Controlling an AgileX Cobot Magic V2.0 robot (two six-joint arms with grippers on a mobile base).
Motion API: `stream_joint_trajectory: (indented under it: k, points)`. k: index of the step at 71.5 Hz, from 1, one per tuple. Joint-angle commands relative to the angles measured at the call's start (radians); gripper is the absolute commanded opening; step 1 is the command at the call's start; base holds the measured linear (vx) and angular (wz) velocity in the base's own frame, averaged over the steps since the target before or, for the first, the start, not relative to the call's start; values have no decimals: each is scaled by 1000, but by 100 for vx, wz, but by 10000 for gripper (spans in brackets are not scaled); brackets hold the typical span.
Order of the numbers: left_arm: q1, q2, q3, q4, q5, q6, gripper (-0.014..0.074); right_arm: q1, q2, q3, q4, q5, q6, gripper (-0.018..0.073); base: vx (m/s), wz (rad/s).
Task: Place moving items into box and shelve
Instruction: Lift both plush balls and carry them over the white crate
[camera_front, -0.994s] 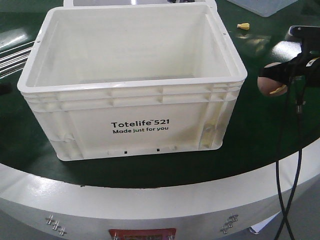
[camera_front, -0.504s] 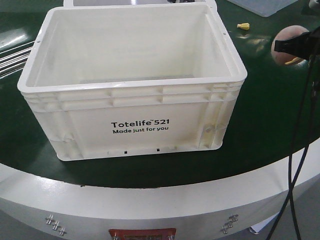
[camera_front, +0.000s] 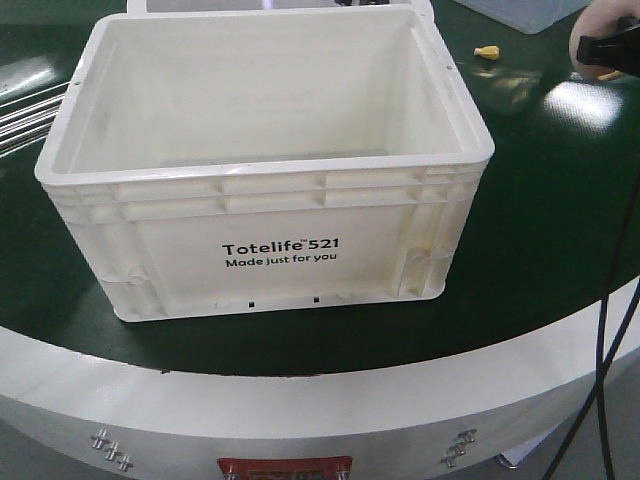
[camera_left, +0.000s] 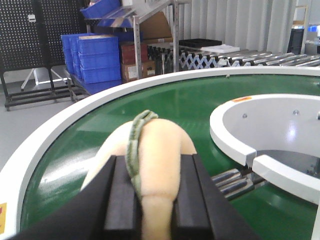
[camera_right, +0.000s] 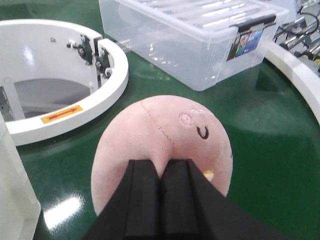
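A pink ball (camera_right: 160, 130) with a stitched face bulges ahead of the right gripper (camera_right: 160, 165), whose black jaws are clamped tight on it. A cream ball (camera_left: 160, 145) with a greenish seam is squeezed the same way between the jaws of the left gripper (camera_left: 152, 160). The white box (camera_front: 265, 230), open-topped, sits on the green belt (camera_front: 540, 220) well left of the right jaws, with a clear lidded tub (camera_right: 200, 40) beyond them and blue bins (camera_left: 97, 57) far beyond the left jaws.
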Motion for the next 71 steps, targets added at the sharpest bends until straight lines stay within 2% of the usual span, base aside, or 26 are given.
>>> stream_joint_trajectory:
  k: [1, 10, 17, 35, 51, 63, 71]
  points:
    - [-19, -35, -43, 1, -82, -12, -28, -7, -49, -33, -4, -103, -11, -12, 0, 0]
    - [-61, -36, -83, 1, -58, -12, -28, -1, -61, -33, -4, -107, -10, -12, 0, 0]
    - [-101, -36, -114, 3, -29, -12, -28, 34, -64, -35, -5, -107, -35, -12, 0, 0]
    - [-220, -36, -129, 4, -13, -11, -28, 201, -64, -35, -4, -141, -81, -12, 0, 0]
    - [-348, -35, -129, 99, -14, -11, -28, 340, -64, -35, -4, -152, -81, -12, 0, 0]
    - [-428, -22, -129, 104, -20, -13, -28, 428, -64, -35, -4, -176, -81, -12, 0, 0]
    - [-465, 8, -129, 104, -47, -43, -28, 475, -53, -35, -4, -201, -81, -12, 0, 0]
